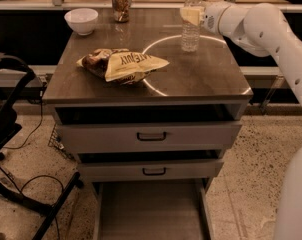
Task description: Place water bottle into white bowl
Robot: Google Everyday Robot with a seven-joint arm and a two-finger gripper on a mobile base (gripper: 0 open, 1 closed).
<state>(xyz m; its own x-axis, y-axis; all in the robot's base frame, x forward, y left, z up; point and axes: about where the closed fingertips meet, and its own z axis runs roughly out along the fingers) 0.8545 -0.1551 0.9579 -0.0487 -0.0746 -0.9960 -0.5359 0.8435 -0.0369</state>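
Gripper at upper part of water bottle, reaching in from right | grip state: we cannot tell | water bottle upright on tabletop, right rear | white bowl at left rear corner, well apart

The dark-topped table fills the middle of the frame, with two closed drawers under its top. A pale ring is marked on its right half. The water bottle stands upright on the far part of that ring, at upper right. The gripper is at the bottle's upper part. A crumpled snack bag lies left of centre. The white bowl sits at the far left corner, and a patterned can stands just to its right.
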